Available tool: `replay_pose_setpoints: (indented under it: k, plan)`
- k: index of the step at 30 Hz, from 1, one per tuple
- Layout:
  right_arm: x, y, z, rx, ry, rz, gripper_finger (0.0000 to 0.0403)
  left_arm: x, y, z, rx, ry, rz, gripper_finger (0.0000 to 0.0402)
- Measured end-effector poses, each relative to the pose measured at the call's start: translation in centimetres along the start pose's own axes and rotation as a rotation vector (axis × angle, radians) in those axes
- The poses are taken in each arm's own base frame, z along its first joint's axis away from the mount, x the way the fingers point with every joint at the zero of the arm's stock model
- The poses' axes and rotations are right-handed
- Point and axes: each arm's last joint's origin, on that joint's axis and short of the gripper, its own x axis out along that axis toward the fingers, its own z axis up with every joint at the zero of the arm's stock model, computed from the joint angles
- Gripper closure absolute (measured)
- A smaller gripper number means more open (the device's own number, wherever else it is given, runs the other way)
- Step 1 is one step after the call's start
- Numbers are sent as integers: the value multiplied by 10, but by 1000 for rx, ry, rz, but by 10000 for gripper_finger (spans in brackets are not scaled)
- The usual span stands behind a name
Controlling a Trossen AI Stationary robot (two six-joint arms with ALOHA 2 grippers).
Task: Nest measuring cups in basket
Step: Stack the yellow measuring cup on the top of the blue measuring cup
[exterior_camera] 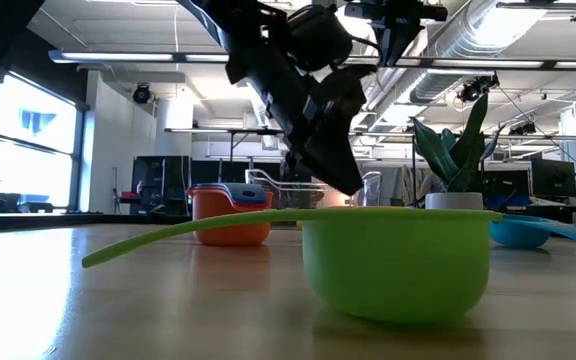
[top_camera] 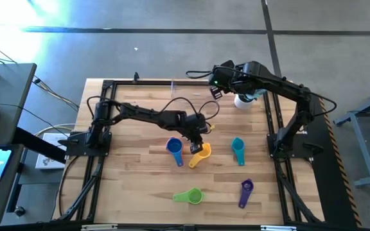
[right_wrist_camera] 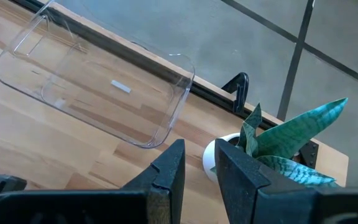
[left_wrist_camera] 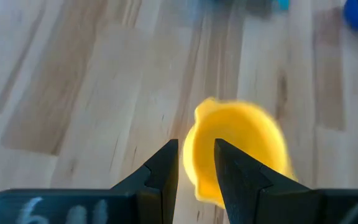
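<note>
Basket (right_wrist_camera: 98,93): we see it clear, upright, at the table's far edge;
Cups: blue (top_camera: 174,147), yellow (top_camera: 200,154), teal (top_camera: 237,145), green (top_camera: 192,196), purple (top_camera: 246,187); scattered, apart.

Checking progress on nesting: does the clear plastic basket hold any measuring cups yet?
No, the right wrist view shows the clear rectangular plastic basket empty.

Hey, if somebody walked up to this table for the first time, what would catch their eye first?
Probably the bright measuring cups scattered over the wooden table: blue cup, yellow cup, teal cup, green cup and purple cup. The left gripper sits right over the yellow one mid-table. At the far edge lies the empty clear basket, beside a potted plant.
</note>
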Motion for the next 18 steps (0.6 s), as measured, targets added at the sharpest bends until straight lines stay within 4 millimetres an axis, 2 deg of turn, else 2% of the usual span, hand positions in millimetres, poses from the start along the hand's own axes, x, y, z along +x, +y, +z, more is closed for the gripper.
replay_pose_setpoints:
  k: [5, 14, 18]
  plan:
    - [0, 0, 0, 0, 0, 0, 322, 12, 4, -8, -19, 50, 10, 309]
    - [1, 1, 0, 0, -4, -5, 322, 12, 3, -7, -6, 41, 8, 309]
    - [1, 1, 0, 0, -5, -5, 322, 19, 5, -11, -9, 60, 9, 309]
